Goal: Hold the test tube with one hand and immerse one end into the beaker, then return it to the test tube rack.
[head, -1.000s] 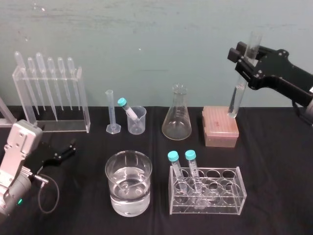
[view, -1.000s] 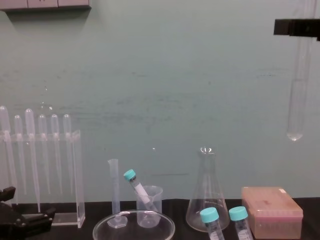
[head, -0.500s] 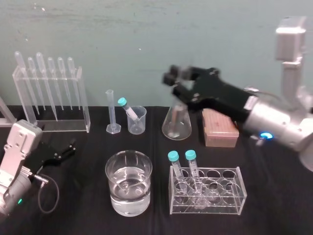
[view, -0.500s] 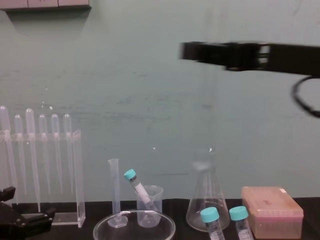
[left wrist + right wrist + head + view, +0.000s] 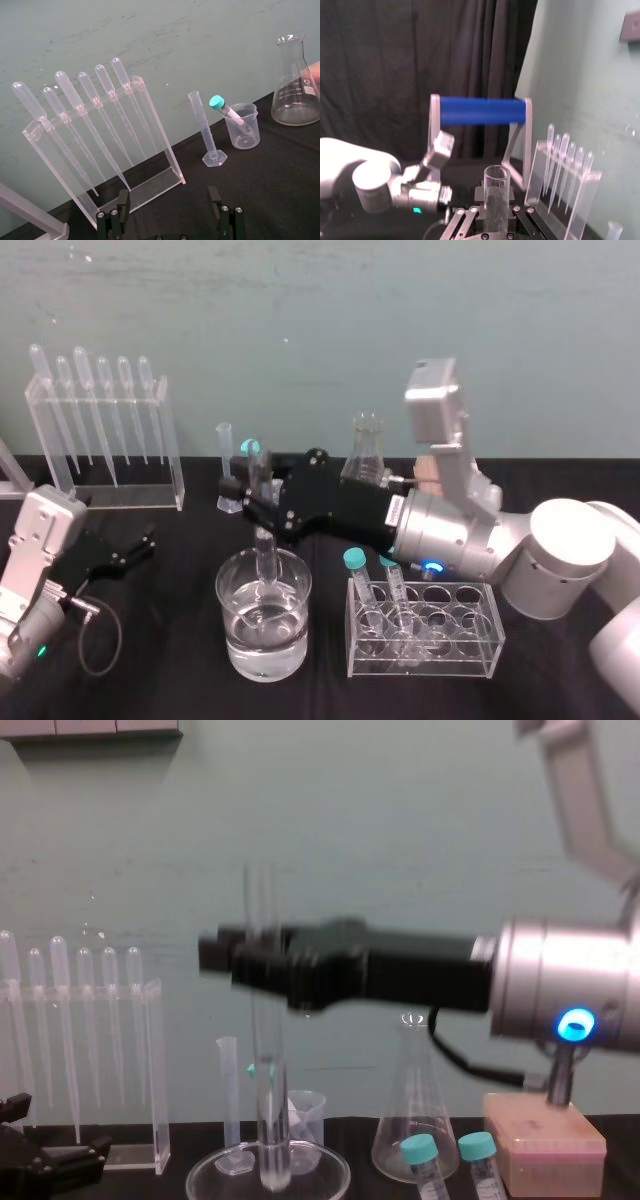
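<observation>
The right pincer [image 5: 256,508], held level across the tabletop [image 5: 170,672], is clenched on the upright test tube [image 5: 265,552], dipped in the wide water dish [image 5: 228,590]; the left pincer [image 5: 128,548] is parked, released

The test tube [image 5: 265,550] is standing upright, clamped in the right gripper [image 5: 255,508], its lower end dipping into the wide dish [image 5: 240,650] at the table's front, left of centre. Just right of the dish, a clear rack [image 5: 470,625] is holding 2 capped tubes [image 5: 353,560] at its left end. Behind the dish, the graduated cylinder [image 5: 224,465] and the beaker [image 5: 241,131], with 1 leaning tube [image 5: 227,112] inside, are sitting side by side. The conical flask [image 5: 366,440] is standing to their right, with the pink box [image 5: 545,1140] farther right. The pipette stand [image 5: 100,440], carrying 6 pipettes, is occupying the back left, and the left gripper [image 5: 169,220] is lying before it, fingers apart.
</observation>
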